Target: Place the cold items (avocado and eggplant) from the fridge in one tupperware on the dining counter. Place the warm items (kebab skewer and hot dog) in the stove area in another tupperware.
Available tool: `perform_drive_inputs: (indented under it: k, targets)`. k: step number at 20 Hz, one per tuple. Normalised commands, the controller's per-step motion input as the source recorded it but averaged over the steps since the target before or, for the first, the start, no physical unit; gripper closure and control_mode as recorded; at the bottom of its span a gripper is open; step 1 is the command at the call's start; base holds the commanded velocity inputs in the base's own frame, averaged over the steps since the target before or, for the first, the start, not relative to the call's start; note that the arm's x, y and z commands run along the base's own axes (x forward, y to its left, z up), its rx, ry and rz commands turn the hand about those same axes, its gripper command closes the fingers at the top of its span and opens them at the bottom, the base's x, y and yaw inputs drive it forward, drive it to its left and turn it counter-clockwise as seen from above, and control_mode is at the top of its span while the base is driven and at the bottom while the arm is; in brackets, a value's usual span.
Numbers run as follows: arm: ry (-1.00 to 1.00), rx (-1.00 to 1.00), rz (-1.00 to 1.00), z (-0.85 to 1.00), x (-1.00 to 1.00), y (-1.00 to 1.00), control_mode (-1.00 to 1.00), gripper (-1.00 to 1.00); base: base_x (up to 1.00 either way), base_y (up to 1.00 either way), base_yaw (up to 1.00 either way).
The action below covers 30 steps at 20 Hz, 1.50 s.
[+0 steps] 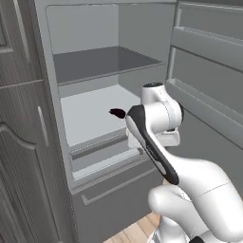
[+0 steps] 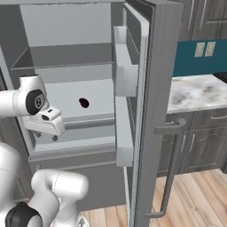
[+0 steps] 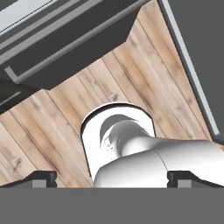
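A small dark eggplant point(image 1: 117, 113) lies alone on the white lower shelf point(image 1: 90, 114) of the open fridge; from the right side the eggplant point(image 2: 84, 103) sits mid-shelf. My gripper point(image 2: 46, 135) hangs in front of the fridge, lower than that shelf and nearer to me than the eggplant, pointing down. In the hand view the gripper point(image 3: 116, 179) looks down at the wooden floor, its fingertips point(image 3: 43, 178) wide apart with nothing between them. The gripper is open.
The fridge door point(image 2: 146, 111) stands open on the right with white bins point(image 2: 126, 75) on its inner side. A grey upper shelf point(image 1: 99, 61) and a drawer point(image 1: 104, 152) frame the lower shelf. Dark cabinets point(image 1: 23, 142) flank the left; a marble counter point(image 2: 199, 91) lies beyond the door.
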Motion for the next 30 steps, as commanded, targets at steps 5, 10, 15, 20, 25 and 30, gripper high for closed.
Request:
perform_drive_inputs:
  k: [5, 10, 15, 20, 25, 30]
  targets:
    - [0.00, 0.00, 0.00, 0.00, 0.00, 0.00, 1.00, -1.00, 0.22, 0.00, 0.00]
    - [0.00, 0.00, 0.00, 0.00, 0.00, 0.00, 1.00, -1.00, 0.29, 0.00, 0.05]
    - [0.00, 0.00, 0.00, 0.00, 0.00, 0.00, 1.00, -1.00, 0.40, 0.00, 0.05]
    - [-0.09, 0.04, 0.03, -0.01, 0.25, 0.00, -1.00, -1.00, 0.15, 0.00, 0.02]
    - [-0.17, 0.09, 0.12, 0.00, 0.46, -0.04, -1.00, -1.00, 0.00, 0.00, 0.00]
    - [-0.19, 0.08, 0.16, 0.00, 0.84, -0.19, -1.00, -1.00, 0.00, 0.00, 0.00]
